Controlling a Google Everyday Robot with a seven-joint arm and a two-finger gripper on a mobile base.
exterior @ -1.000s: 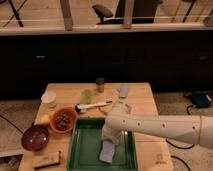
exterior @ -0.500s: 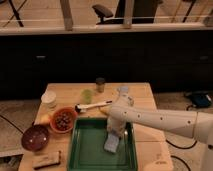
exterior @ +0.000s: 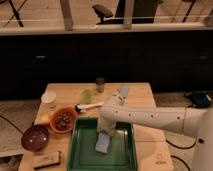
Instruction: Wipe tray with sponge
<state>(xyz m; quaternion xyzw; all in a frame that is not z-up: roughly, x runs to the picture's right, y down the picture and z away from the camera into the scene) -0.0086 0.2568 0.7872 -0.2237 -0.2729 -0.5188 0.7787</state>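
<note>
- While the wipe itself belongs to the middle of the scene, the left edge of the wooden table (exterior: 139, 94) holds only bystanders: a dark maroon bowl (exterior: 35, 138) and, nearer the camera, a small flat block (exterior: 46, 159).
- Further in sit a white cup (exterior: 49, 99) and an orange bowl (exterior: 63, 120) of brown, nut-like pieces, just beside the tray's far left corner.
- Behind the tray stand a pale green cup (exterior: 87, 96), a small jar (exterior: 100, 85) and a white-handled utensil (exterior: 90, 106) lying along the tray's far edge.
- The green tray (exterior: 121, 153) sits at the table's near side, its floor bare apart from the sponge.
- The pale sponge (exterior: 102, 145) lies flat on the tray floor, roughly midway between left and right, its long axis running roughly from the far side toward the camera.
- The gripper (exterior: 106, 134) points down into the tray and meets the sponge's far end, so the sponge extends from it toward the camera and slightly left.
- Whether the gripper is clamped on the sponge or merely pressing on it, I cannot tell.
- The white arm (exterior: 155, 118) reaches in from the right, so a stroke along the sponge's long axis looks like the natural next move, with bare floor lying about equally to the left and right.
</note>
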